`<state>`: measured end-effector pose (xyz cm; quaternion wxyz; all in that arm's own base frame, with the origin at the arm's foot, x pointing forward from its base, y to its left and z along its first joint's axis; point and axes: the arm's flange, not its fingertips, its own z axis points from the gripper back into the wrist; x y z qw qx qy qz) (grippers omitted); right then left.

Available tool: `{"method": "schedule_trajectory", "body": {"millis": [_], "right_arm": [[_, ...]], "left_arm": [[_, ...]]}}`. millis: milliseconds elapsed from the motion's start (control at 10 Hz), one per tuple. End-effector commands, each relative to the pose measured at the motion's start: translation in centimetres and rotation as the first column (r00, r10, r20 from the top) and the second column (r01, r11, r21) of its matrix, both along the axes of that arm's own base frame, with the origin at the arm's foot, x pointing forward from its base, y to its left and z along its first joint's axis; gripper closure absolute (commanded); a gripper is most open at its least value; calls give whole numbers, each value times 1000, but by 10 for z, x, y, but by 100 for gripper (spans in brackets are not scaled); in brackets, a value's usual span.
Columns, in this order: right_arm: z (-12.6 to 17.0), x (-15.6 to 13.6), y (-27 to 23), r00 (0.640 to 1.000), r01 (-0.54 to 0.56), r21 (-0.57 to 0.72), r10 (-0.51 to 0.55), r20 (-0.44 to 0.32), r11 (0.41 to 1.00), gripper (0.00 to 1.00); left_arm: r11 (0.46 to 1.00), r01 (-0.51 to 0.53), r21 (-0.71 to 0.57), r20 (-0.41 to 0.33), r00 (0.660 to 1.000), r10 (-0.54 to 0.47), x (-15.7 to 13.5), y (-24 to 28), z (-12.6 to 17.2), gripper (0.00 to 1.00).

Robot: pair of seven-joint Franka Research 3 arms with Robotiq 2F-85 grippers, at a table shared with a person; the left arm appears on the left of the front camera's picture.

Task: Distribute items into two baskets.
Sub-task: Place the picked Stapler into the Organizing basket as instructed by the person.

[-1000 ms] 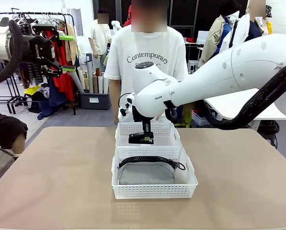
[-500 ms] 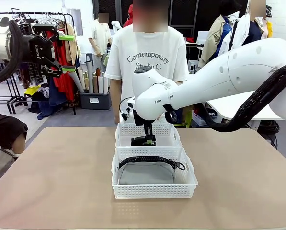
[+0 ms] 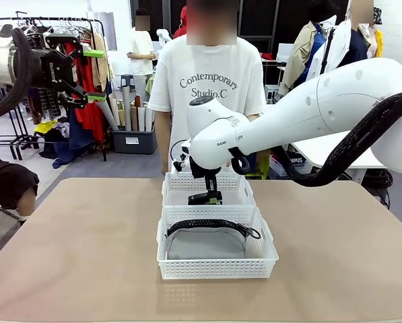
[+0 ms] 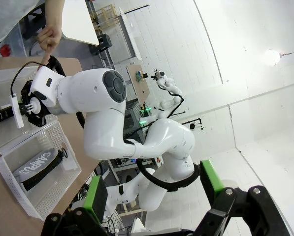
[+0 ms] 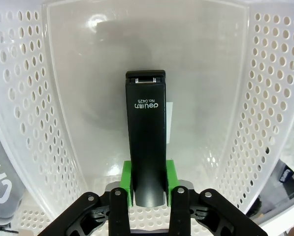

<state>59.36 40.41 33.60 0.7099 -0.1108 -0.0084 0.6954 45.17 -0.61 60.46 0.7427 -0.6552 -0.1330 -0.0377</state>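
In the front view the right gripper (image 3: 205,198) hangs inside the far basket (image 3: 238,196), whose near wall hides the stapler's (image 3: 202,199) lower part and the basket floor beneath it. The pouch (image 3: 206,243) in the near basket (image 3: 217,268) is partly screened by the lattice wall. In the right wrist view the stapler's rear end is visible between the green pads (image 5: 171,179), and the pouch is cut off at the left edge.

On the stapler (image 5: 147,142) I read "deli" and "No.0425". The person's T-shirt (image 3: 211,74) reads "Contemporary Studio.C". The pouch (image 4: 38,166) shows "CAMPUS".
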Motion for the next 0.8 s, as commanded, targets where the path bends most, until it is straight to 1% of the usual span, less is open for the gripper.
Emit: {"method": "schedule_trajectory", "body": {"millis": [0,200,300,500,700], "right_arm": [[7,8,2,1000,-2,-29,2,16,1000,40],[8,9,1,1000,6,-26,-6,11,1000,5],[12,9,0,1000,13,-16,-12,13,1000,0],[22,15,-6,999,32,14,-32,10,999,0],[33,23,-14,998,56,61,-54,-26,997,0]], "left_arm": [[1000,-5,-6,-3,1000,5,-1,-1,2,0],[1000,-5,-6,-3,1000,5,-1,-1,2,0],[1000,-5,-6,-3,1000,5,-1,-1,2,0],[1000,-5,-6,-3,1000,5,-1,-1,2,0],[1000,-5,-6,-3,1000,5,-1,-1,2,0]]}}
